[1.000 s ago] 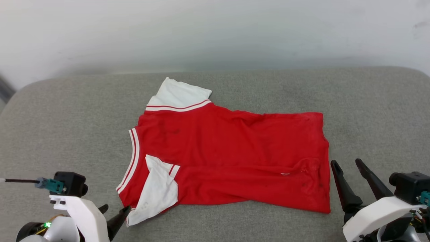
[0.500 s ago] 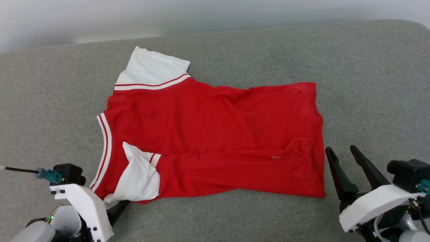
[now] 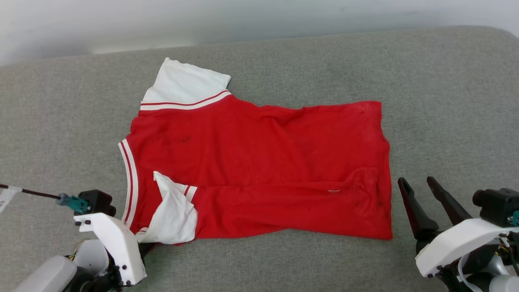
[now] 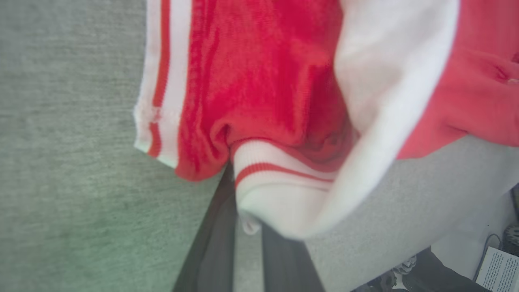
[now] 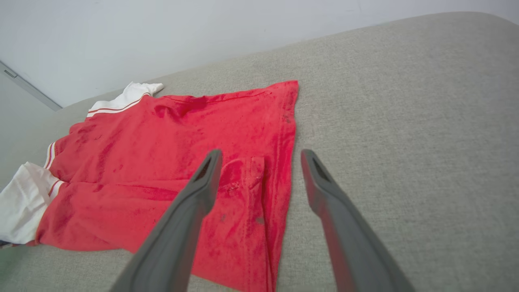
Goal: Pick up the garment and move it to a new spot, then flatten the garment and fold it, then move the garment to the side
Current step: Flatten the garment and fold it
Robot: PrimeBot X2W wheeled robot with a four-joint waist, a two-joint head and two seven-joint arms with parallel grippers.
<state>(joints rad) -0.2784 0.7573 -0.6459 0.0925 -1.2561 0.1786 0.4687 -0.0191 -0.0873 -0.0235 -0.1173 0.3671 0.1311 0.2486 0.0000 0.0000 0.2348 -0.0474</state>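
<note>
Left gripper (image 4: 248, 215): at the near left; its two dark fingers stand close together, and the striped cuff of the near sleeve is pinched between them.
Left arm pose: the white wrist housing (image 3: 115, 247) rises at the near-left corner of the head view and leans right toward the jersey; the fingertips are hidden under the cloth's near-left corner.
Right gripper (image 3: 416, 182): jaws spread wide, with nothing between them.
Right arm pose: low at the near right, fingers pointing far and slightly left, just beside the jersey's near-right hem corner; they are clear of the surface.
Garment (image 3: 259, 162): a red jersey spread sideways on the grey cushioned surface (image 3: 446, 101), collar end to the left, hem to the right, with a fold running along its near side.
Garment count: one.
Sleeve count: two white ones; the far sleeve (image 3: 186, 83) lies flat, the near sleeve (image 3: 174, 213) is flipped over onto the red body.
Gripper count: two, each with two dark fingers.
Striped trim: red and white, at the collar edge on the left and at both sleeve seams.
</note>
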